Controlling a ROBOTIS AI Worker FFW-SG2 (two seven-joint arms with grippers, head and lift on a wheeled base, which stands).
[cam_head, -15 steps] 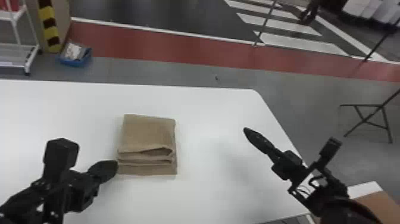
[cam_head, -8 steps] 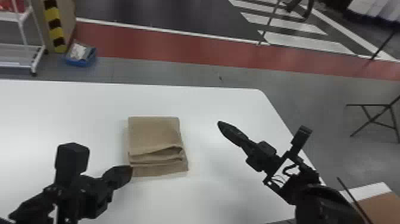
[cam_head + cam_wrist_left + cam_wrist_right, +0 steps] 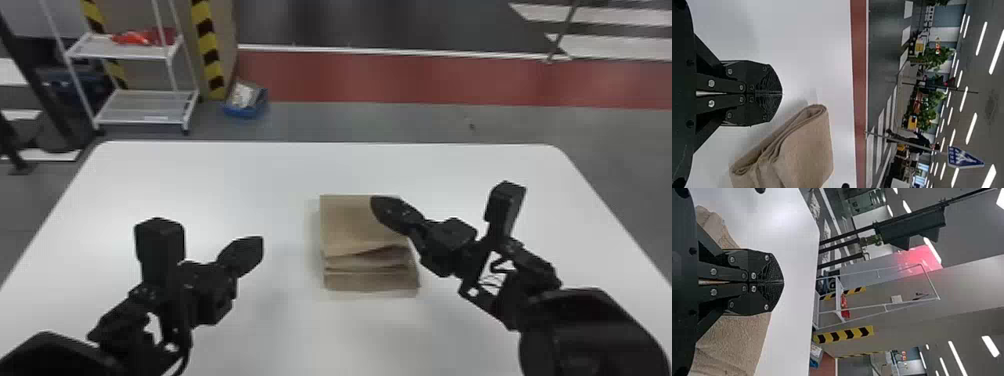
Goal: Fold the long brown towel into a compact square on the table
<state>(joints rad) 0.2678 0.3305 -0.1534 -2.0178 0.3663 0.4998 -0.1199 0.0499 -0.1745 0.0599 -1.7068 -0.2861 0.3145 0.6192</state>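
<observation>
On the near left side of the head view, the left gripper [image 3: 252,246] is hanging over the white table [image 3: 225,190], and it is staying clear of the towel [image 3: 350,225], to the left of it. In the left wrist view, its two fingers are pressing flat together. A little farther, the right gripper [image 3: 382,205] is hanging over the right part of the towel; whether it is touching the cloth, I cannot tell. The right wrist view is showing its fingers also pressing together. The towel is lying on the table between the two arms, folded into a small, nearly square pile. Its layers are showing along the near side, and the lowest one is sticking out a little there. In the left wrist view, one end of the pile is curving in a round fold. Beyond the table, a white cart [image 3: 142,121] is standing on the floor, and red things [image 3: 145,36] are lying on its upper shelf. A blue box [image 3: 245,112] is sitting to the right of the cart, and a red strip [image 3: 400,75] is running across the floor behind.
</observation>
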